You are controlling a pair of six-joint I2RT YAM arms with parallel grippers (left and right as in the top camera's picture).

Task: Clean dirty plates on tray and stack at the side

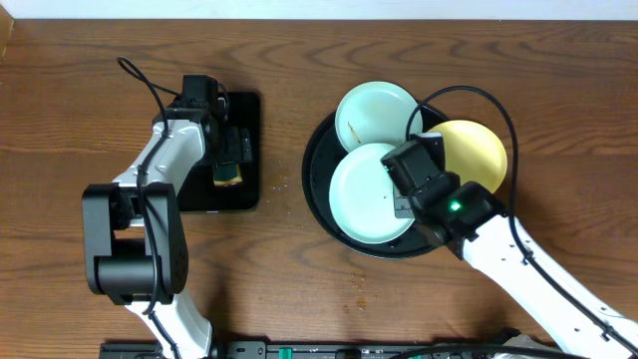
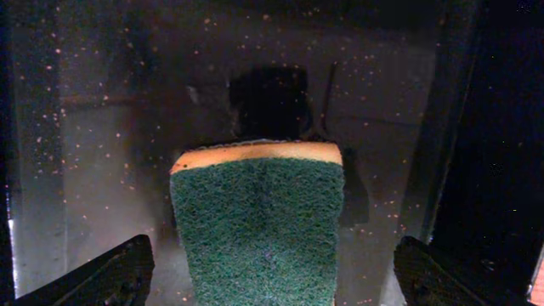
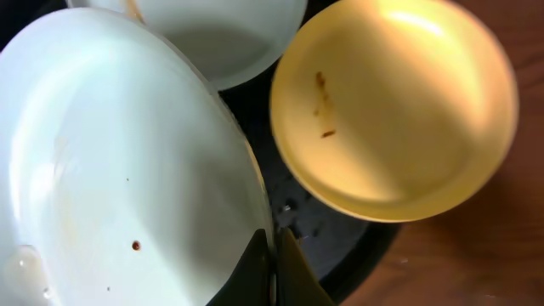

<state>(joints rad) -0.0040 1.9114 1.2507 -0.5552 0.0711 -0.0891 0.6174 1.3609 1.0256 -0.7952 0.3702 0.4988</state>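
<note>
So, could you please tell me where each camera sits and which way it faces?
Overhead: fixed above the table, looking straight down; both arms show, left arm over the small tray, right arm over the round tray.
Left wrist: on the left arm, looking down at the sponge; the open left end effector frames it.
Right wrist: on the right arm, looking down at the plates; the shut right end effector shows at the bottom.
Shared: overhead and right wrist both show the yellow plate.
</note>
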